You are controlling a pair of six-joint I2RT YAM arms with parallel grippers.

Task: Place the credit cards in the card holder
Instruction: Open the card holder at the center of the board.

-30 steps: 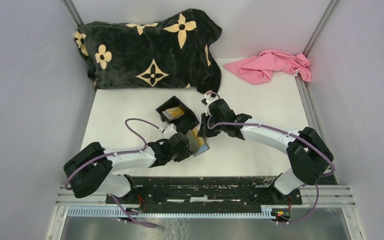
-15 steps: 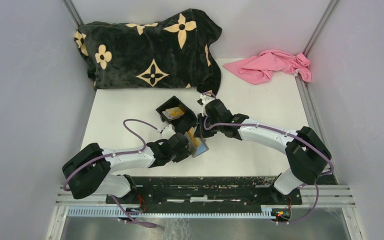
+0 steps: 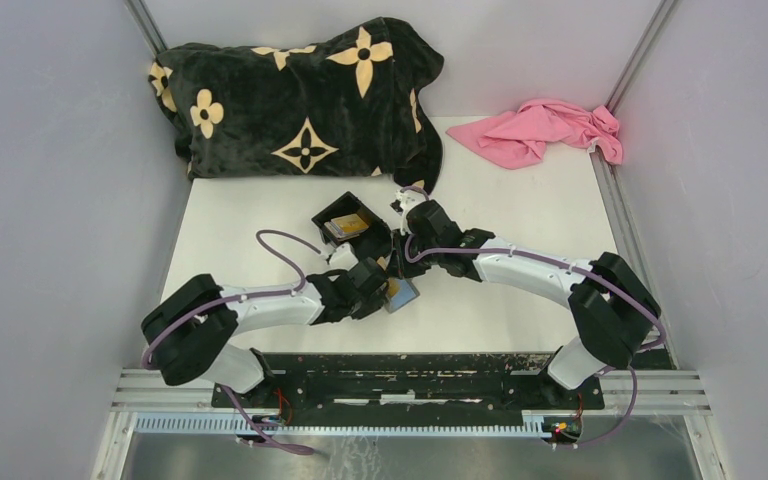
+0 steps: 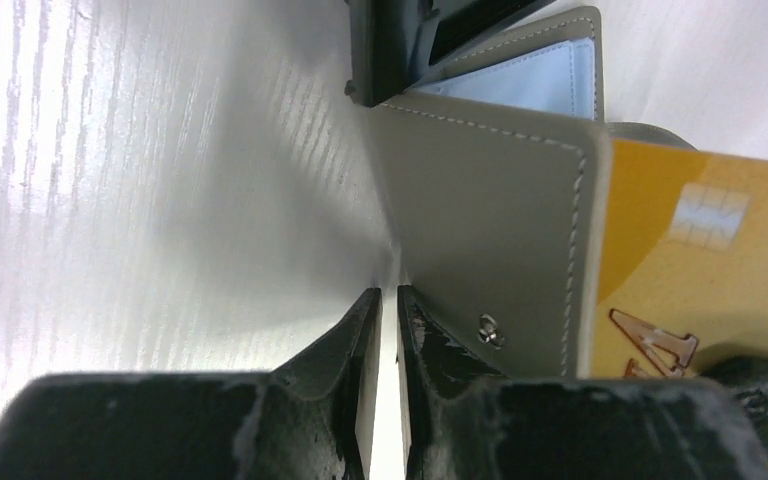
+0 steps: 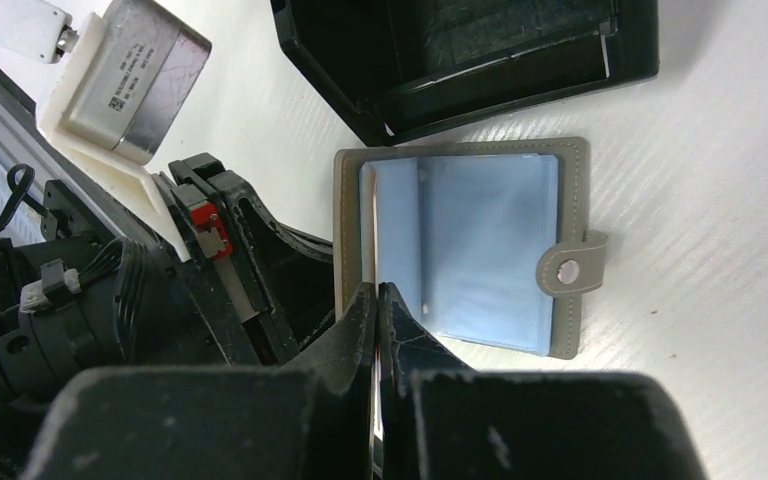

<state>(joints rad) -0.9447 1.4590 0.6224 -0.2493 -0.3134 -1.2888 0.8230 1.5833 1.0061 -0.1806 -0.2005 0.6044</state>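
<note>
The wallet is laid open at 6 o'clock of the box. The right gripper is pressed together well above the table. The left gripper is nearly closed at the wallet's edge; a grip cannot be told. The gold card is seen at the wallet's 3 o'clock in the left wrist view.

1 high rear view looks down; 2 close wrist views, seemingly opposed, share the card holder.
</note>
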